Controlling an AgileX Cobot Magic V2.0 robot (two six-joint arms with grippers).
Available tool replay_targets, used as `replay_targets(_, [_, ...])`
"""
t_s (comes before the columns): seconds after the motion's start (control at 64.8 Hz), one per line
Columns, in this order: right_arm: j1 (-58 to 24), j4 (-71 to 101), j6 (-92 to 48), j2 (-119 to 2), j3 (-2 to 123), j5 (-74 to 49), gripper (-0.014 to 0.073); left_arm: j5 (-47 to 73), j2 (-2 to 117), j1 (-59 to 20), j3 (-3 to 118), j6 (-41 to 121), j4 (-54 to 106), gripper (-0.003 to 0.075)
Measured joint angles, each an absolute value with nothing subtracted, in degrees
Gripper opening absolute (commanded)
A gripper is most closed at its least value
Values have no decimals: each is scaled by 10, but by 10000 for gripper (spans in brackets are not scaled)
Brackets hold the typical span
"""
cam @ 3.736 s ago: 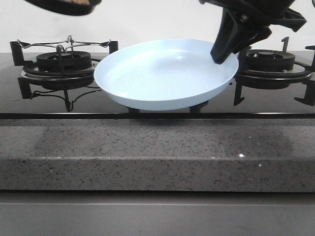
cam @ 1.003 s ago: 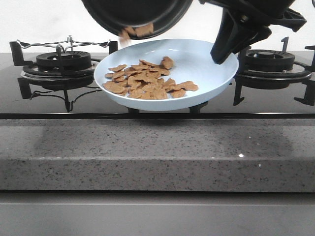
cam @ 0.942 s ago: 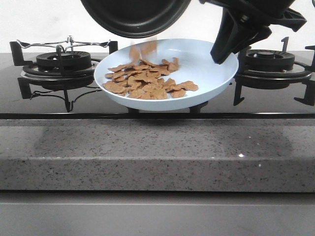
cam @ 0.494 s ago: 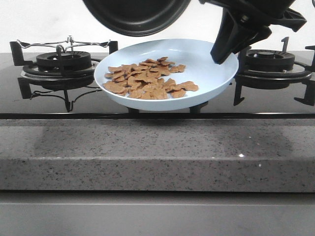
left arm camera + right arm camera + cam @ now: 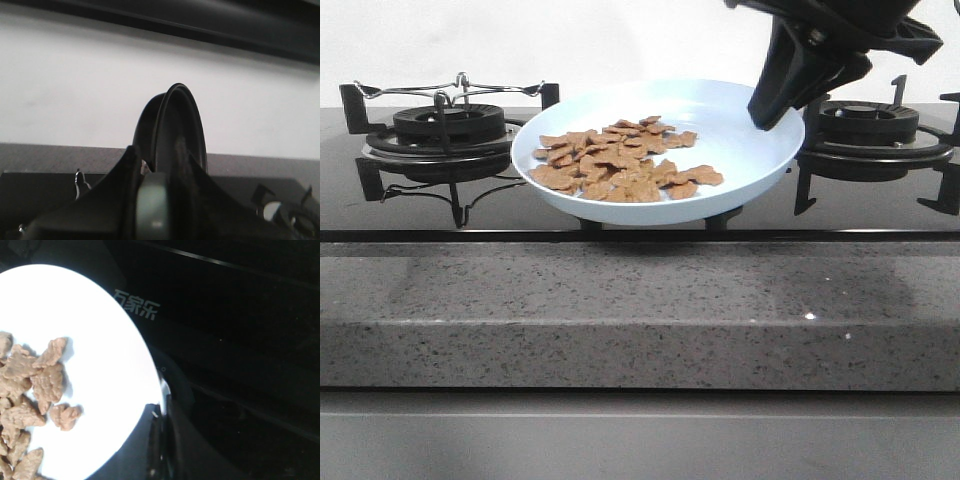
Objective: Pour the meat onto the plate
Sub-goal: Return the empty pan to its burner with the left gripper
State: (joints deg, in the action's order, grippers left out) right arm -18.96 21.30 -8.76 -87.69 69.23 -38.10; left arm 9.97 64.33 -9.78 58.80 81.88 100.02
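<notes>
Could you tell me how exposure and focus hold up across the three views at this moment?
Front view: even light, sharp; the meat and plate read clearly. Right wrist view: plate blown out to flat white, stovetop nearly black. Left wrist view: the near left gripper is a soft dark blur; the pan shows only as a silhouette.

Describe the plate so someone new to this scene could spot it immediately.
On the black stovetop, look between the two gas burners. The plate sits there, a shallow pale-blue round dish holding orange-brown meat, its edge clamped by the right gripper.
</notes>
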Motion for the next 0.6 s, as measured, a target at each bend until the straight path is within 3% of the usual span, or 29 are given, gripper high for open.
replay_targets(0.34, [-190, 213, -88, -877, 692, -381, -68, 292, 753, 75, 588, 613, 1024, -20])
replay_targets(0.602, [-190, 213, -88, -877, 692, -381, -68, 395, 850, 141, 588, 550, 1016, -20])
